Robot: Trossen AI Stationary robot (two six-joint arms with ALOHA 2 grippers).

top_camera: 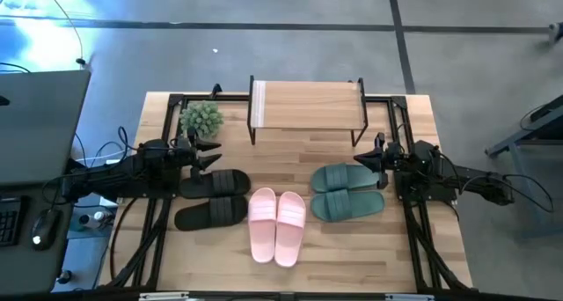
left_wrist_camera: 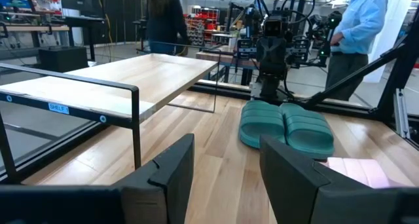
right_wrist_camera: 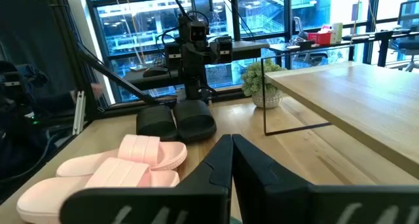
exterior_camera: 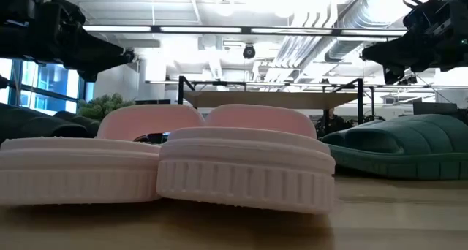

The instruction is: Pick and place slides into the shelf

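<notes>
Three pairs of slides lie soles down on the table: black (top_camera: 213, 198) at the left, pale pink (top_camera: 276, 224) in the middle near the front, dark green (top_camera: 348, 192) at the right. The shelf (top_camera: 307, 105), a light plank on thin black legs, stands at the table's far middle with nothing on it. My left gripper (top_camera: 214, 155) hovers open just above the far end of the black pair, touching nothing. My right gripper (top_camera: 362, 158) hangs shut above the green pair's far edge, apart from it.
A small potted plant (top_camera: 201, 119) stands left of the shelf, close to my left gripper. Black frame rails (top_camera: 400, 125) run along the table's sides. Bare wood lies between the shelf and the slides. Two people (left_wrist_camera: 359, 27) stand in the room beyond the table.
</notes>
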